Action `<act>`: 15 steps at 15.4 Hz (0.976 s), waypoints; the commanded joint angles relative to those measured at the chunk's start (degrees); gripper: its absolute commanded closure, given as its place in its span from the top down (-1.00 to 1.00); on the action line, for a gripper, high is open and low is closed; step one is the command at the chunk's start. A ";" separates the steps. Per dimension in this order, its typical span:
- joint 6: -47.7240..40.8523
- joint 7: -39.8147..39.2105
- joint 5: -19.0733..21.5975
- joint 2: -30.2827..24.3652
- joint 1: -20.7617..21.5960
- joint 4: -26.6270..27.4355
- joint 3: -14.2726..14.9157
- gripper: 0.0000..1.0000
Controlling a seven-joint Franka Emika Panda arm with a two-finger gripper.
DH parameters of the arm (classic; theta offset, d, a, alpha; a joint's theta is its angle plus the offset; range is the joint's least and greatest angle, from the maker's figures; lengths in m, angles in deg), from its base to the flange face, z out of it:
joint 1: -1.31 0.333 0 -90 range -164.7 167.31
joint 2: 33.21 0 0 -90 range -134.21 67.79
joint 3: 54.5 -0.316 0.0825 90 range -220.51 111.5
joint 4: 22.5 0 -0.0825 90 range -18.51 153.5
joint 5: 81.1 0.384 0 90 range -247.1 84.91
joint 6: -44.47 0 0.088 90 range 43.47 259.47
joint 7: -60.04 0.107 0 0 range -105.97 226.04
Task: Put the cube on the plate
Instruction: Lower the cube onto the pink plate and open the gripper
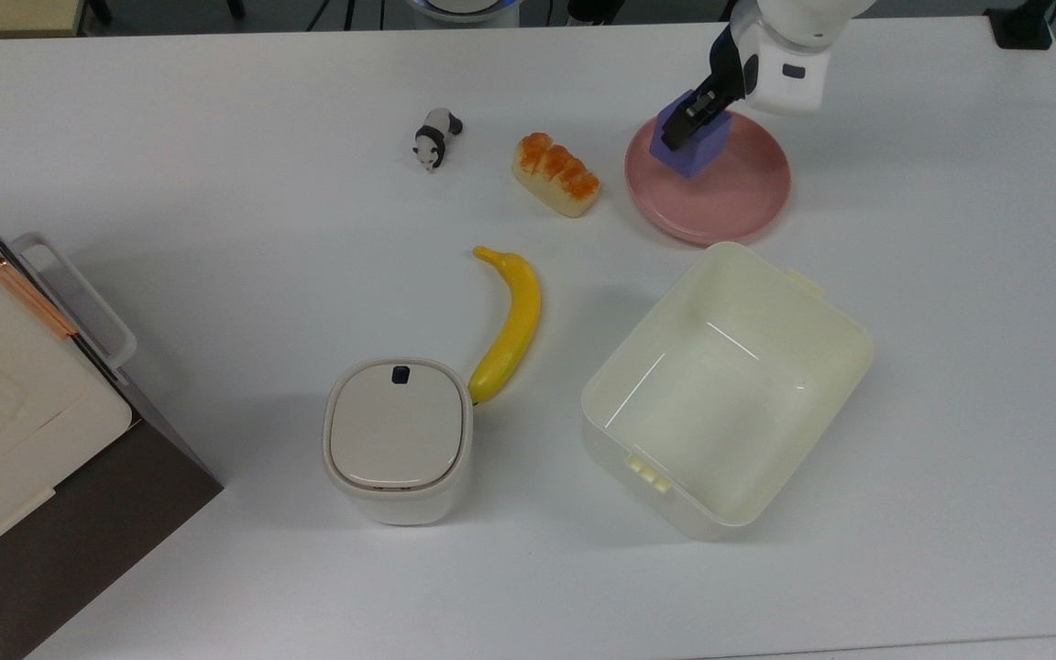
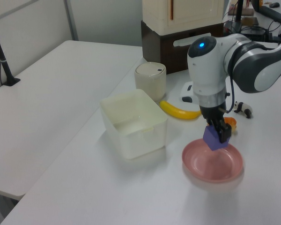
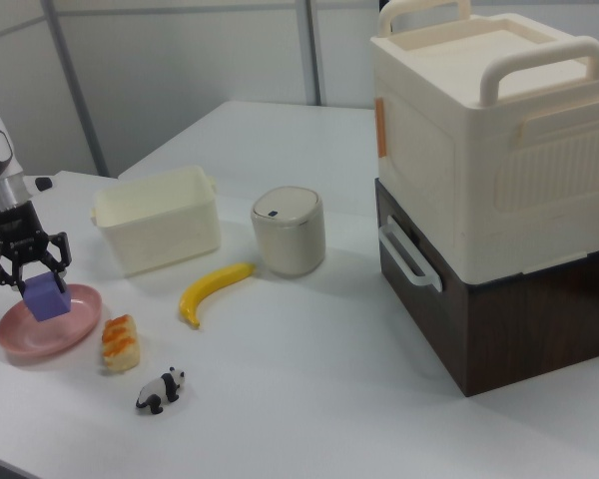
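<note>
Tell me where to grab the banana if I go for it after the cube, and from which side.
Judging by its pose, take the banana at mid-length from straight above, fingers closing across its narrow width. It lies flat and curved on the table; its lower tip sits by the lidded bin, so stay clear of that end. The gripper holds the cube over the plate.
</note>
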 commanded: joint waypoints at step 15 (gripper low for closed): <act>-3.40 4.93 -0.22 -5.04 -12.70 -9.29 3.33 1.00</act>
